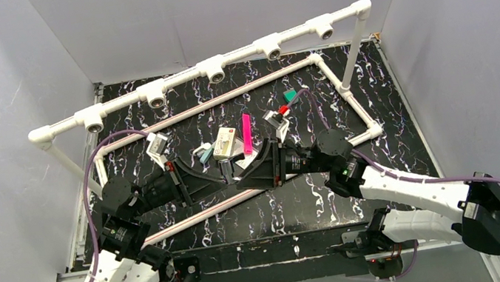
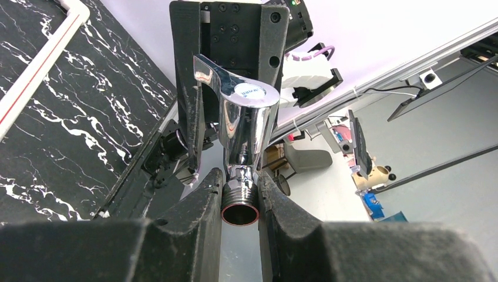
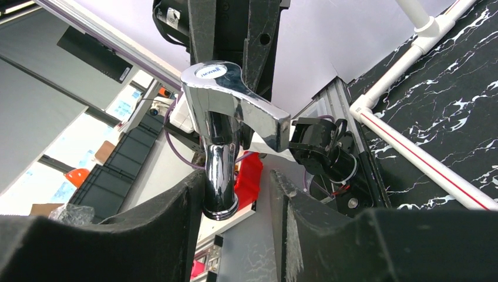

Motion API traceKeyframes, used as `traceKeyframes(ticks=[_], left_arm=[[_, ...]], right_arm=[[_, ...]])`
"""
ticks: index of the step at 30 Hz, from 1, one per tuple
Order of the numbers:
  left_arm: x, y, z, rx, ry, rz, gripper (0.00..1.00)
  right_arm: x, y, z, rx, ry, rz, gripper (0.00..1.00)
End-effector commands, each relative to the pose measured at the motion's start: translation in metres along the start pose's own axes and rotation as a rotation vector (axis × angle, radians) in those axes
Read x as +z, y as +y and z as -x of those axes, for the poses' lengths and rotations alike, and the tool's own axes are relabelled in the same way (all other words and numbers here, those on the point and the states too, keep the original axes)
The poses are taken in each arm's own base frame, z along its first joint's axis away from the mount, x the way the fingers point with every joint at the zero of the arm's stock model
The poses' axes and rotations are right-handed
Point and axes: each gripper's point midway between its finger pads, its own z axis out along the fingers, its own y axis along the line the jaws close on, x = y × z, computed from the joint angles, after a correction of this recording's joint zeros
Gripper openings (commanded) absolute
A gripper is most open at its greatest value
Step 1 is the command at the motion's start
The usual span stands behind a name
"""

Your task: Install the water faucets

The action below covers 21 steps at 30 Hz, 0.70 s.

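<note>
One chrome water faucet (image 2: 244,123) with a lever handle hangs above the table between both grippers (image 1: 226,148). My left gripper (image 2: 239,194) is shut on its threaded inlet end, a finger on each side. In the right wrist view the faucet (image 3: 220,117) points its curved spout down between the fingers of my right gripper (image 3: 238,194). The left-hand finger (image 3: 176,217) lies against the spout. The other finger (image 3: 293,211) stands apart from it with a clear gap. In the top view the two grippers meet tip to tip, left (image 1: 224,175) and right (image 1: 241,168).
A raised white pipe rail (image 1: 214,68) with several tee sockets crosses the back on two posts. A white pipe frame (image 1: 240,91) lies on the black marbled table. A pink strip (image 1: 246,132), a small green piece (image 1: 290,95) and small white parts lie near the grippers.
</note>
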Motion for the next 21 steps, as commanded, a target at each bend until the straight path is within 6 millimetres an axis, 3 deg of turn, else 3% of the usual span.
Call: traceKeyframes(ticks=[1, 21], left_arm=[[-0.002, -0.004, 0.000, 0.032, -0.009, -0.009, 0.00], [-0.001, 0.015, -0.003, -0.006, -0.007, 0.071, 0.00]], right_arm=[[0.006, 0.028, 0.018, -0.091, -0.049, 0.090, 0.51], [0.012, 0.025, 0.015, -0.112, -0.047, 0.073, 0.37]])
